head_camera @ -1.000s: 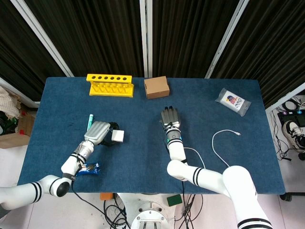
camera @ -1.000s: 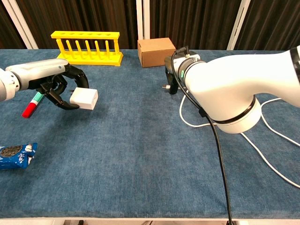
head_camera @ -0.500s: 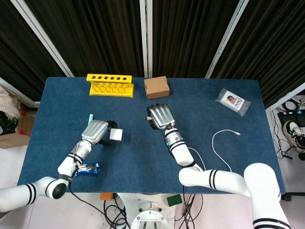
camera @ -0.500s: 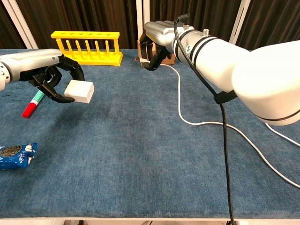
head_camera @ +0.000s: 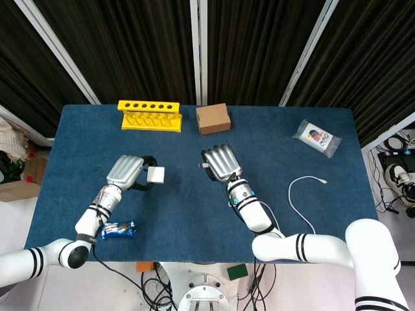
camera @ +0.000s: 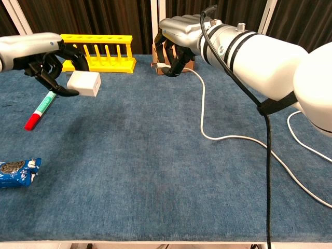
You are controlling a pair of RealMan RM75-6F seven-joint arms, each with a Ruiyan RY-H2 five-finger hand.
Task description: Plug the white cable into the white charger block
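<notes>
My left hand point(head_camera: 125, 170) point(camera: 44, 57) grips the white charger block point(head_camera: 155, 175) point(camera: 83, 83), lifted above the blue table on the left. My right hand point(head_camera: 220, 162) point(camera: 176, 36) holds the plug end point(camera: 157, 66) of the white cable point(camera: 205, 111) in the air in front of the cardboard box; the plug tip point(head_camera: 201, 164) points left toward the block. A clear gap separates plug and block. The cable trails down from the hand, across the table and off to the right, where its other end point(head_camera: 322, 181) lies.
A yellow tube rack point(head_camera: 150, 115) point(camera: 97, 49) and a brown cardboard box point(head_camera: 213, 118) stand at the back. A red-and-green marker point(camera: 40, 109) and a blue snack packet point(head_camera: 117, 229) point(camera: 18, 171) lie left. A clear bag point(head_camera: 316, 137) sits far right.
Both hands rose off the table. The left hand lifted the charger block higher. The right hand carried the cable plug up and leftward, now level with the box.
</notes>
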